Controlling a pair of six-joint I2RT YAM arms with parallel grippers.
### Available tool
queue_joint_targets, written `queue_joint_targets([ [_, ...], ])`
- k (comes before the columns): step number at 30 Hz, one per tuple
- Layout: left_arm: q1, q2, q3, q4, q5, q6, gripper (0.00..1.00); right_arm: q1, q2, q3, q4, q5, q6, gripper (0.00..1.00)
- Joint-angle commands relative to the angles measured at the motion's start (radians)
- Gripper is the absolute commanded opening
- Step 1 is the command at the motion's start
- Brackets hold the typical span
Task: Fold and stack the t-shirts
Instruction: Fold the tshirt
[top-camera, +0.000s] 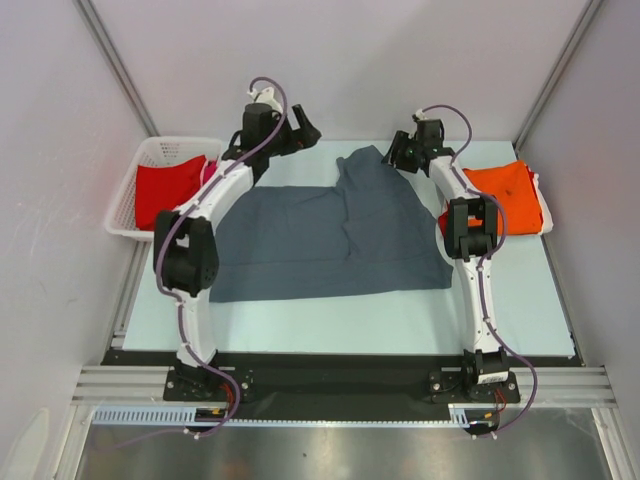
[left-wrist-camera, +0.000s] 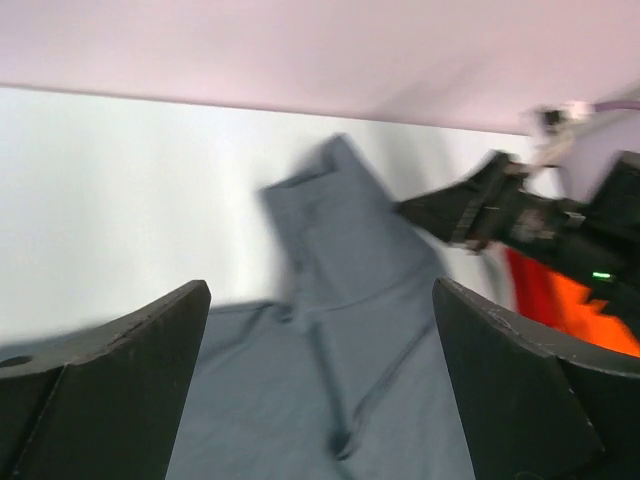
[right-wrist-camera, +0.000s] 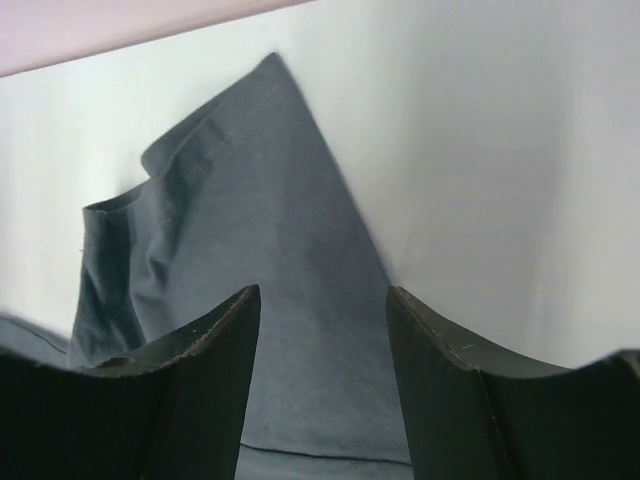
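Observation:
A dark slate-grey t-shirt (top-camera: 320, 240) lies spread flat in the middle of the table, with one part folded up into a peak at its far right (top-camera: 365, 170). My left gripper (top-camera: 308, 135) is open and empty above the shirt's far edge; the shirt shows between its jaws in the left wrist view (left-wrist-camera: 330, 380). My right gripper (top-camera: 392, 155) is open and empty right over the peaked part (right-wrist-camera: 250, 230). A folded bright orange t-shirt (top-camera: 505, 190) lies at the right, with a red edge under it (left-wrist-camera: 522, 285). A red t-shirt (top-camera: 168, 190) lies in the basket.
A white lattice basket (top-camera: 160, 148) stands at the far left edge of the table. The booth's walls close in at the back and both sides. The pale mat (top-camera: 350, 325) is bare in front of the grey shirt.

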Motion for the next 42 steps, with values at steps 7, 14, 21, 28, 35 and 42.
queue_joint_targets([
  [7,0.066,-0.201,-0.268,0.029,-0.217,0.135,1.00,0.008,0.044,0.042,-0.083,0.100,-0.022,0.59],
  [14,0.092,-0.210,-0.299,-0.025,-0.264,0.121,1.00,0.025,0.052,0.045,-0.088,0.076,-0.039,0.39],
  [21,0.141,-0.242,-0.397,0.052,-0.234,0.057,1.00,-0.022,0.038,0.040,-0.078,0.087,0.019,0.00],
  [28,0.144,-0.225,-0.415,0.073,-0.258,0.084,1.00,-0.093,-0.026,-0.056,-0.058,0.090,0.043,0.00],
  [35,0.144,-0.067,-0.281,-0.051,-0.325,0.118,0.97,-0.114,-0.043,-0.072,-0.074,0.088,0.040,0.00],
  [42,0.144,0.103,-0.094,-0.159,-0.394,0.130,0.88,-0.148,-0.072,-0.132,-0.052,0.067,0.043,0.00],
])
